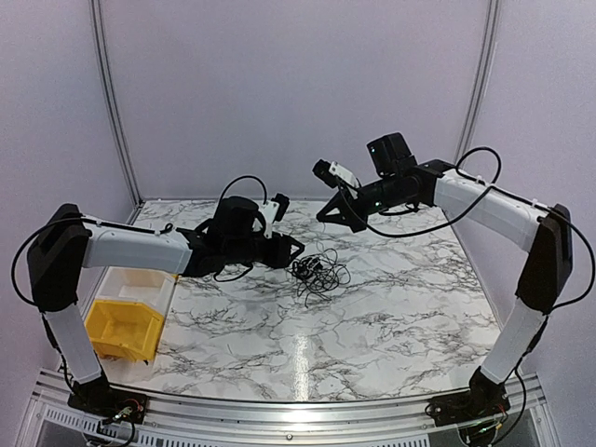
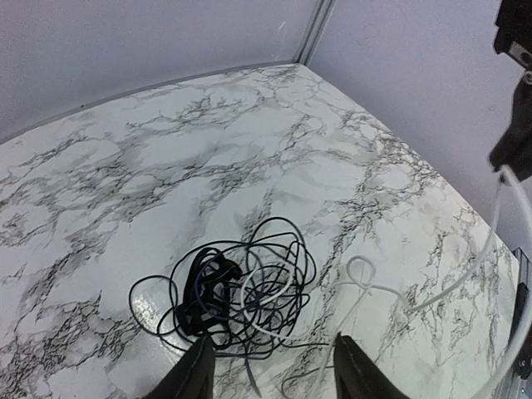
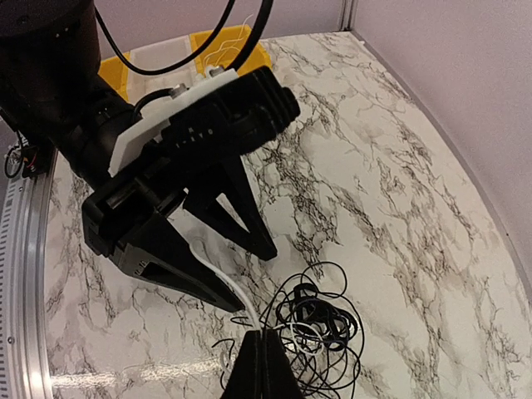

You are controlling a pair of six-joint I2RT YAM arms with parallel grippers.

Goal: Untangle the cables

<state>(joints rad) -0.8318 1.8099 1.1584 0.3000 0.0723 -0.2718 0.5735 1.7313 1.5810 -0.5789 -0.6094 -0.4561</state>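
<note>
— Marble tabletop [image 1: 391, 307], white with grey veining. Where's the tangle?

— Cables [image 1: 317, 270] are mid-table, between the tips of the two arms. It's a small wiry bunch, mostly black, with loose loops spilling out, lying flat on the marble.

— Left gripper?

— Left gripper [image 1: 291, 248] is hovering well above the table, just beside the bunch on its left. In its wrist view the fingers [image 2: 195, 370] stand well apart, with the near edge of the bunch just ahead of them. Nothing is pinched. A couple of stray strands lie on the table in the gap, that's all.

— Right gripper?

— Right gripper [image 1: 335, 212] is raised off the table, near the bunch, with its tips pressed tight together. A white strand [image 2: 465, 274] comes out of the tangle, makes a small loop on the marble and climbs to those closed tips. So it has hold of that strand.

— Taut?

— No, it hangs in a slack curve.

— Does the overhead view show the strand?

— Too thin, can't make it out there. The left wrist view shows it clearly.

— Anything else on the table?

— Yellow bin [image 1: 121, 326] at the near left edge, with a white bin [image 1: 140, 284] right behind it. Both sit well apart from the cables.
</note>
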